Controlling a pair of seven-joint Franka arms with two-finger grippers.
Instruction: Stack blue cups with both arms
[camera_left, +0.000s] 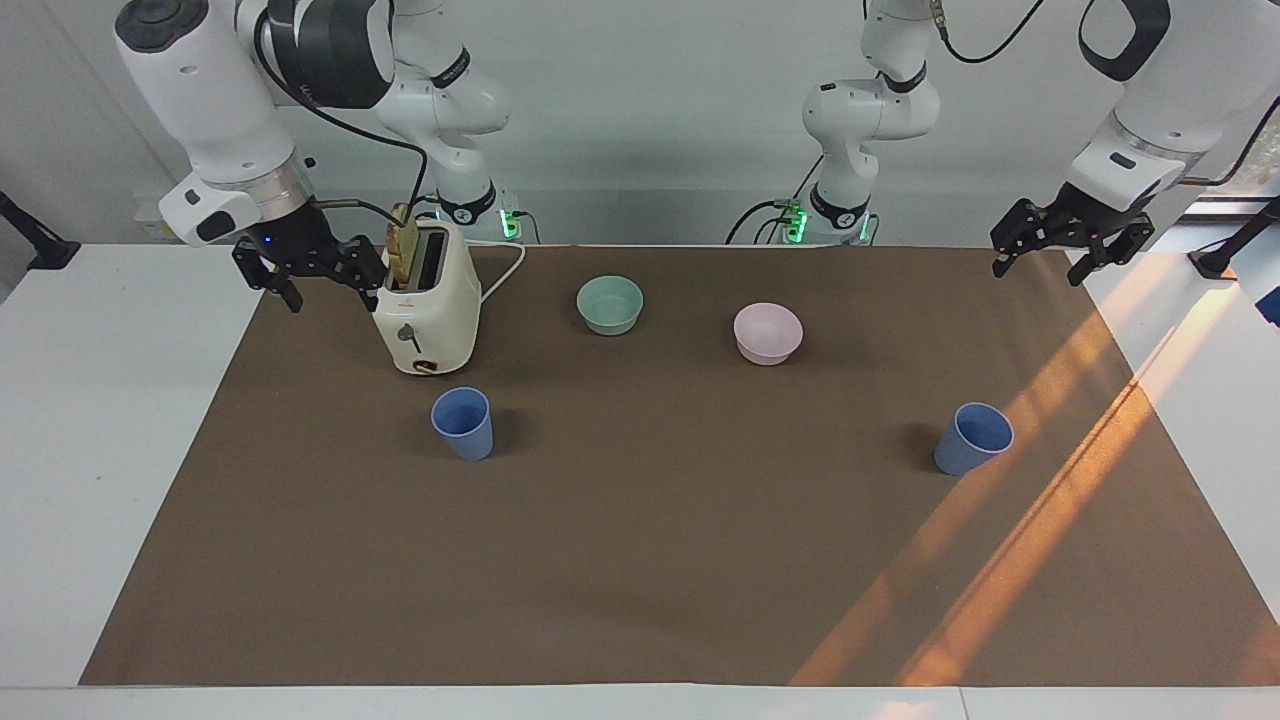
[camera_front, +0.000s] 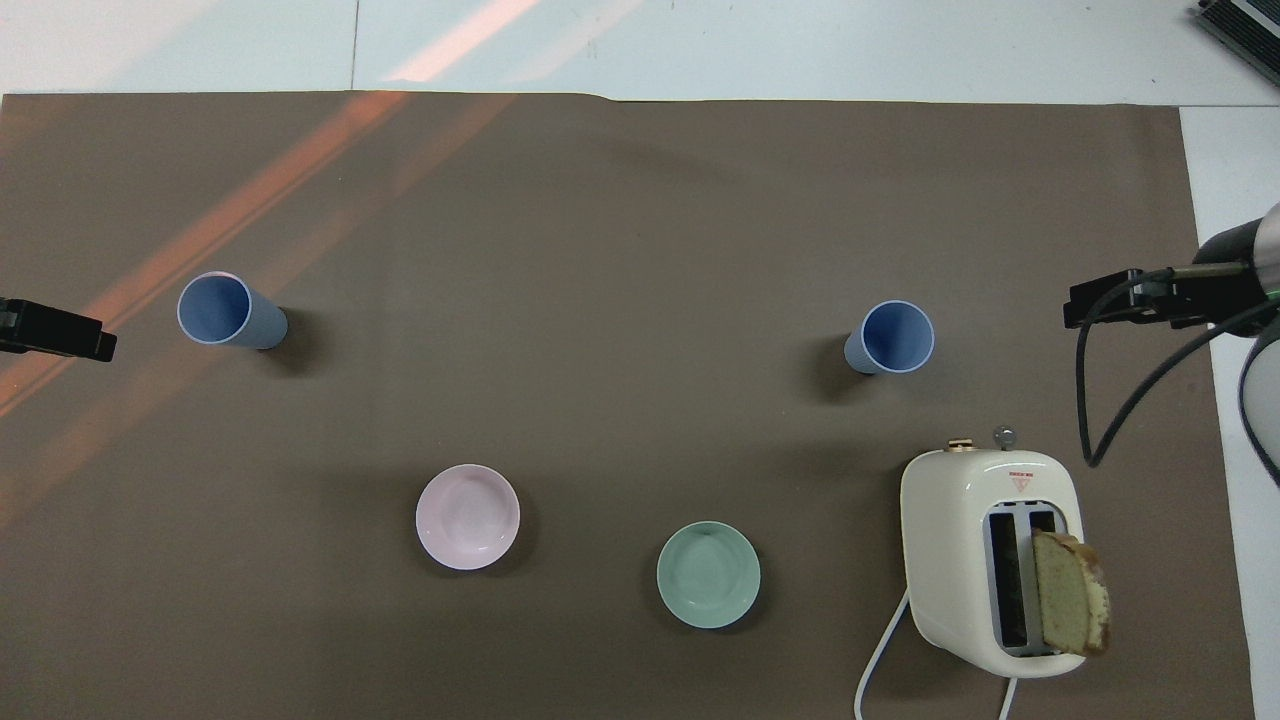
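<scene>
- I see a white table (camera_left: 90, 420) covered by a flat brown mat (camera_left: 640, 560) with a matte, cloth-like surface.
- My two white jointed arms hang at the mat's two ends, both up in the air and holding nothing.
- The right gripper (camera_left: 312, 285) hovers beside a rounded cream toaster (camera_left: 428, 305), over the mat's edge, its fingers spread apart.
- The left gripper (camera_left: 1072, 255) hovers over the mat's edge at its own end, fingers likewise apart.
- A slice of bread (camera_front: 1068, 592) stands in one toaster slot.
- A smooth mint-green bowl (camera_left: 610, 304) and a pale pink bowl (camera_left: 768, 332) sit side by side, near the robots.
- One blue cup (camera_left: 463, 423), tapered matte plastic, stands upright just beside the toaster, farther from the robots than it, well apart from the right gripper.
- The other blue cup (camera_left: 973, 437) stands toward the left arm's end, well apart from the left gripper.
</scene>
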